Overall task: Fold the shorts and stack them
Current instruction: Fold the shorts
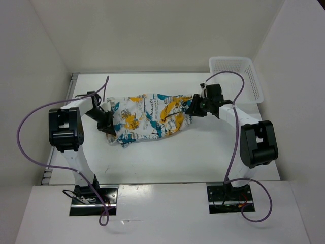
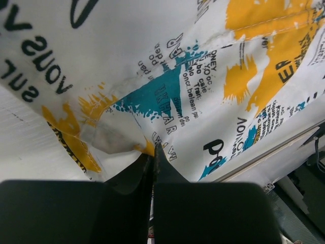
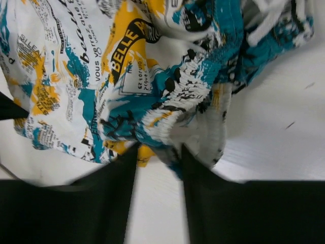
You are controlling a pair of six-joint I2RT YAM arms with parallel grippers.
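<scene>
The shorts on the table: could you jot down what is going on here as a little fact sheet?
Garment: shorts, crumpled, unfolded, on the white table
Left pincer: shut on the shorts' left edge
Right pincer: open, fingers either side of the bunched waistband
Basket: white mesh, far right corner, apart from the shorts
Folding: not yet done

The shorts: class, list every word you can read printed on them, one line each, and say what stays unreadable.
"BELLE": black arched banner on the shorts, right wrist view.
"VOUS" and "SUR": black letters, upside down, left wrist view.
"vous": small script, right wrist view.
All other small lettering: too small or blurred to read.
</scene>
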